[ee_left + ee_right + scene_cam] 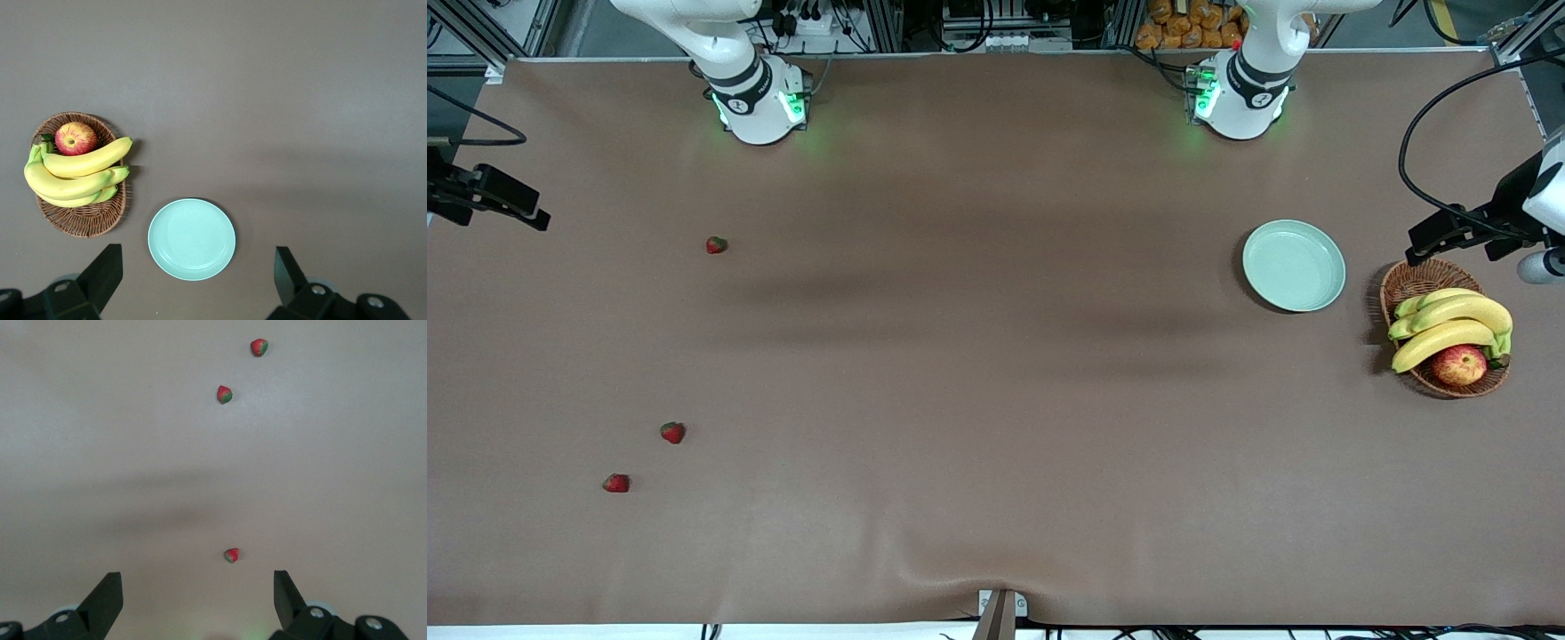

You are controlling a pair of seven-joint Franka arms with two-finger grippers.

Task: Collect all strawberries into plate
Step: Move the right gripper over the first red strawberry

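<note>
A: Where did things stand on the worktop (996,400)?
B: Nothing collected. The plate (1294,265) lay bare beside the basket (1414,280) of bananas (1449,324) and apple (1459,364). Three strawberries (716,244) (672,432) (615,483) sat toward the right arm's end.
A: The tools?
B: Left tool (193,280) and right tool (197,597) hung released; the right needed to descend on a berry.
</note>
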